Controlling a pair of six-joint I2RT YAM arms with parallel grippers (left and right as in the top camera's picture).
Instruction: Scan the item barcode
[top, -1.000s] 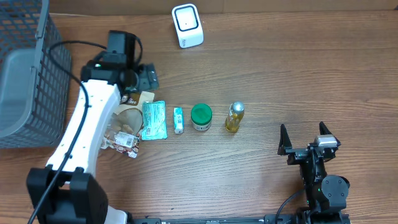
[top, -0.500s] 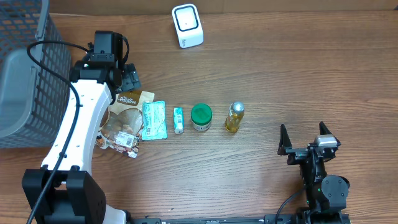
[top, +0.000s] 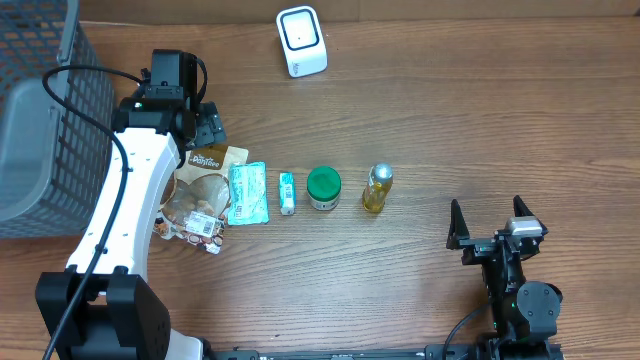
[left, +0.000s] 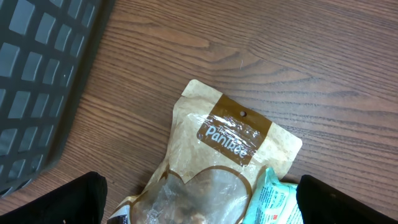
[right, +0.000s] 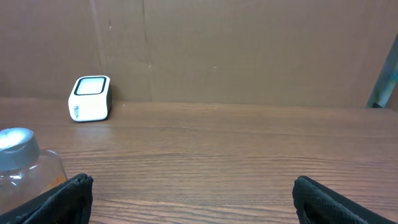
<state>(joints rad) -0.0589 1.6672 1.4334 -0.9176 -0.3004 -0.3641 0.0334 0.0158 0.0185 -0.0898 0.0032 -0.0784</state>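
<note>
A white barcode scanner (top: 301, 41) stands at the back of the table, also in the right wrist view as the scanner (right: 91, 98). Items lie in a row: a brown snack pouch (top: 205, 180), a teal packet (top: 247, 193), a small tube (top: 287, 192), a green-lidded jar (top: 323, 187) and a yellow bottle (top: 377, 188). My left gripper (top: 207, 125) hangs open above the pouch's top edge; the pouch (left: 230, 143) and the teal packet (left: 273, 199) lie between its fingers (left: 68, 202). My right gripper (top: 488, 222) rests open and empty at the front right, the bottle (right: 25, 162) at its left.
A grey plastic basket (top: 40, 130) fills the left edge, close to my left arm; its slotted side shows in the left wrist view. A brown cardboard wall (right: 236, 50) stands behind the table.
My left arm shifted left during the first half second, uncovering the pouch's top, then held still. The right arm has not moved.
</note>
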